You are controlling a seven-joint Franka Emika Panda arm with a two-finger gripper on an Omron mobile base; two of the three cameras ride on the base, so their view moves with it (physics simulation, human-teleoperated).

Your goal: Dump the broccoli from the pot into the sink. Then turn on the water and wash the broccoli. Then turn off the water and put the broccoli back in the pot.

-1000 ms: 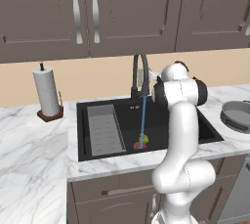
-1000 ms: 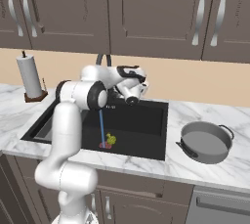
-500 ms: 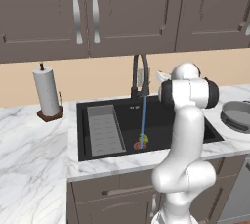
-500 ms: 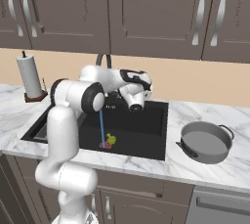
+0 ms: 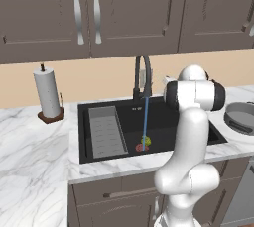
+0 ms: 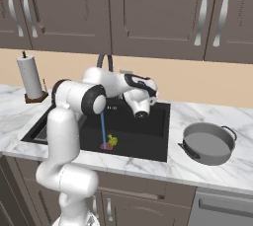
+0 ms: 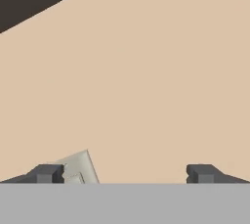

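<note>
The broccoli (image 5: 146, 142) (image 6: 112, 141) lies on the floor of the black sink (image 5: 126, 117) (image 6: 148, 136), next to the red drain (image 5: 139, 147) (image 6: 105, 146). A blue stream of water (image 5: 145, 119) (image 6: 103, 129) runs from the dark arched faucet (image 5: 142, 75) (image 6: 105, 62) down onto that spot. The grey pot (image 5: 241, 117) (image 6: 207, 143) stands on the counter to the right of the sink, with nothing in it. My gripper (image 7: 124, 173) is open and holds nothing. It faces the beige wall. The white wrist (image 6: 141, 102) hangs over the back right of the basin, to the right of the faucet.
A grey ribbed tray (image 5: 105, 132) fills the sink's left side. A paper towel roll (image 5: 47, 92) (image 6: 29, 78) stands at the counter's back left. A light wall outlet (image 7: 78, 167) shows by my left fingertip. Dark cabinets hang above.
My hand has moved right and slightly down, away from the faucet. The water runs throughout, and the broccoli and pot have not moved.
</note>
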